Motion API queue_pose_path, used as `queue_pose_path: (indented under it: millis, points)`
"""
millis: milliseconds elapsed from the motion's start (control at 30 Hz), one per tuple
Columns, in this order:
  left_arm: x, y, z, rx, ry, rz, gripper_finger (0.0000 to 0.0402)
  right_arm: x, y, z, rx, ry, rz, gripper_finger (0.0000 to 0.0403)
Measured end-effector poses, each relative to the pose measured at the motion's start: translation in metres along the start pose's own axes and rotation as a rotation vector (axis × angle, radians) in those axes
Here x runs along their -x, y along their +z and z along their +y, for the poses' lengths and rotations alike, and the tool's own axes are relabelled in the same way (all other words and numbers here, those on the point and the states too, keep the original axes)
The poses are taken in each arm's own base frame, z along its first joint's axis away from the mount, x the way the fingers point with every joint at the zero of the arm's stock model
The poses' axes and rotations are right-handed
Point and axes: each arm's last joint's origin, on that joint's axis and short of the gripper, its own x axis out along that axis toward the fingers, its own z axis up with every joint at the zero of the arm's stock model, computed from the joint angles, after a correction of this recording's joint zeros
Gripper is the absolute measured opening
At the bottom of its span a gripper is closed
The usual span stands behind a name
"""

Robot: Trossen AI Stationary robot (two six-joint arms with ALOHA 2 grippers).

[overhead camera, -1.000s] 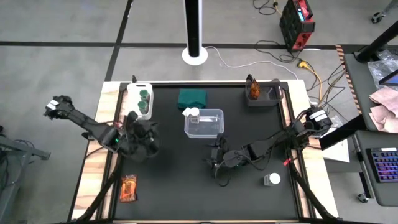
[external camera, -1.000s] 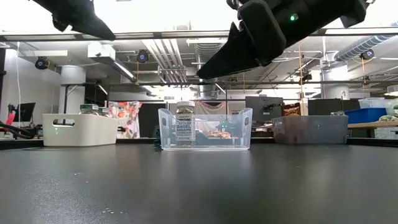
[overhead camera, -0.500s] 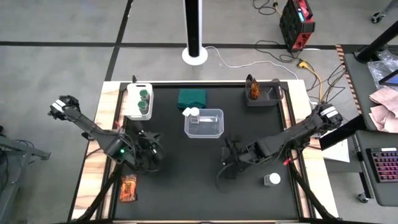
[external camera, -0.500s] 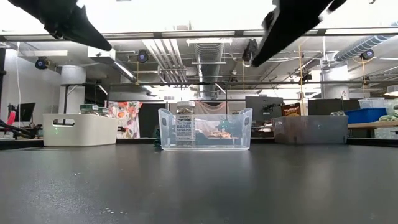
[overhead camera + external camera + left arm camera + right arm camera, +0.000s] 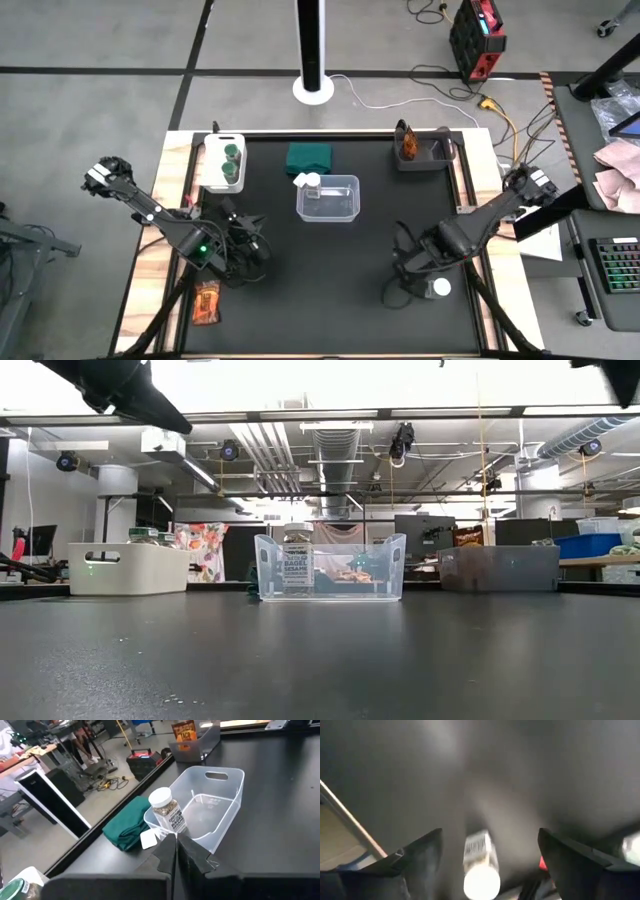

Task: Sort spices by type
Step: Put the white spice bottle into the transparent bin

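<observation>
My right gripper (image 5: 400, 285) (image 5: 490, 831) hangs open over the table's near right part, next to a clear jar with a white lid (image 5: 437, 288). In the right wrist view that jar (image 5: 481, 865) shows blurred between the two fingers, apart from them. My left gripper (image 5: 250, 262) (image 5: 176, 851) is shut on nothing above the table's near left part. Another white-lidded jar (image 5: 308, 182) (image 5: 167, 812) stands at the far left corner of the clear bin (image 5: 345, 205). Two green-lidded jars (image 5: 232, 160) sit in a white bin. One orange-red packet (image 5: 208, 300) lies flat near the left edge; another (image 5: 407, 145) stands in a grey bin.
A dark green cloth (image 5: 310, 157) lies beyond the clear bin. The white bin (image 5: 212, 175) is at the far left and the grey bin (image 5: 438, 158) at the far right. The table's middle and near strip are bare black surface.
My right gripper has swung from the table's middle toward the right and near edge, up to the white-lidded jar, and its arm has all but left the low view. My left gripper has moved toward the near edge. No object has moved.
</observation>
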Motion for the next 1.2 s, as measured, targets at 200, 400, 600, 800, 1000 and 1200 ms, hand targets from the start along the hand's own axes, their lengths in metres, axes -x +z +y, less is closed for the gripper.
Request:
queue_pose_path:
  millis: [200, 400, 600, 800, 1000, 1200]
  points:
    - [0.0, 0.004, -0.004, -0.012, 0.01, -0.01, 0.0, -0.004, -0.04, 0.006, -0.182, -0.006, 0.105, 0.0339]
    - [0.001, 0.011, -0.007, -0.019, 0.015, -0.023, 0.0, -0.011, -0.067, 0.012, -0.451, -0.05, 0.108, 0.0337]
    - [0.004, 0.022, -0.006, -0.051, 0.056, -0.074, 0.0, -0.019, -0.081, 0.014, -0.641, -0.094, 0.102, 0.0325]
    - [0.004, 0.024, -0.004, -0.091, 0.097, -0.108, 0.0, -0.026, -0.082, 0.013, -0.705, -0.111, 0.1, 0.0343]
    - [0.004, 0.023, -0.004, -0.114, 0.104, -0.11, 0.0, -0.038, -0.082, 0.009, -0.724, -0.147, 0.095, 0.0347]
    - [0.004, 0.023, -0.004, -0.118, 0.109, -0.113, 0.0, -0.051, -0.082, 0.01, -0.732, -0.097, 0.097, 0.0346]
